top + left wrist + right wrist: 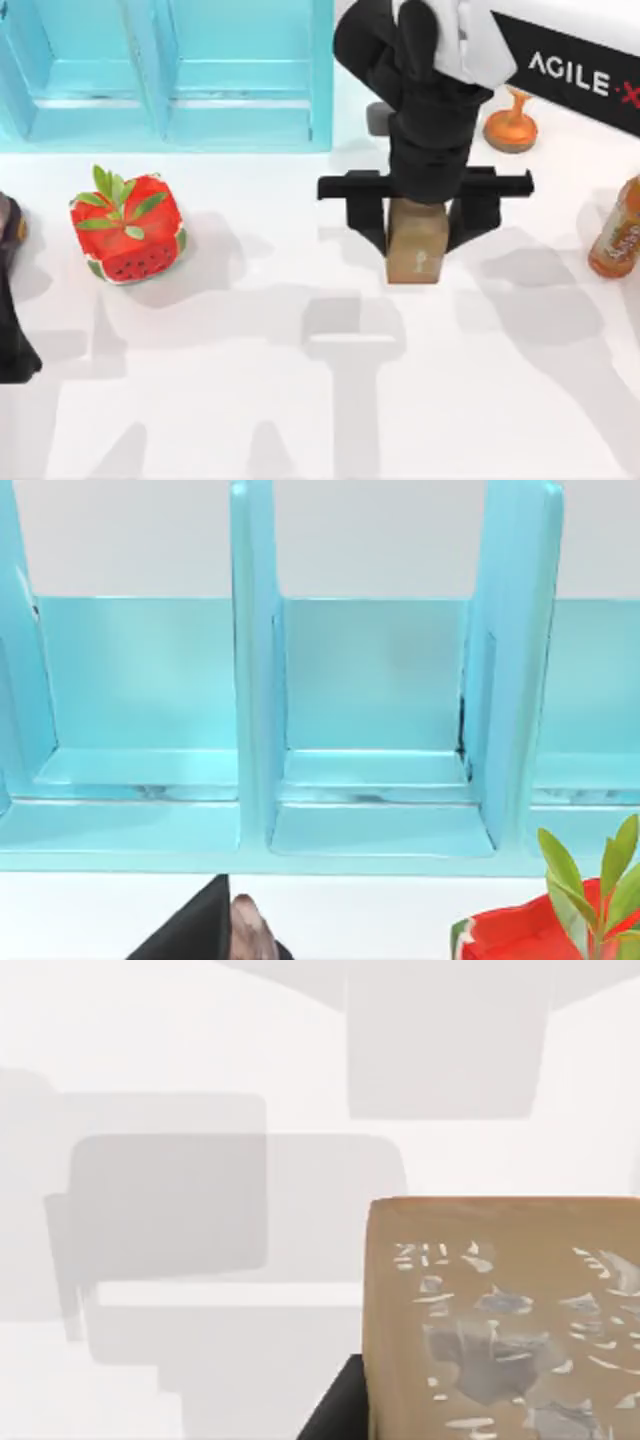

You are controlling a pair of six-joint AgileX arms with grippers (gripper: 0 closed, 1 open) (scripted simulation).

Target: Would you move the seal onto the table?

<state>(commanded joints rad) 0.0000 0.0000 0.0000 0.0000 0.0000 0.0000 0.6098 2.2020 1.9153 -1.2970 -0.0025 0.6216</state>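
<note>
Seal (416, 254), a tan-brown stone block with a small pale mark on its upward face, sits between the two black fingers of the right hand (417, 222), right of the bench's middle. The fingers press against its two sides, so the hand is clamped on the seal; whether the block's base touches the bench I cannot tell. In the right wrist view the seal (503, 1318) shows a face covered in pale carved marks, with bare white surface and soft grey shadows beyond it.

The bench (300, 400) is broad, flat and plain white, crossed by blurred shadows of the arms. Along its far edge stands a light-blue panelled cabinet (170, 75), whose open compartments (375, 720) show in the left wrist view. A red watermelon-patterned cube (128, 230) with green leaves rests near the left edge, well apart from the seal. By the far right corner stands an orange stamp-like piece (511, 124), and an orange bottle (617, 230) lies at the right edge.

The left hand (12, 300) is parked at the left edge; I cannot tell whether its fingers are apart.
</note>
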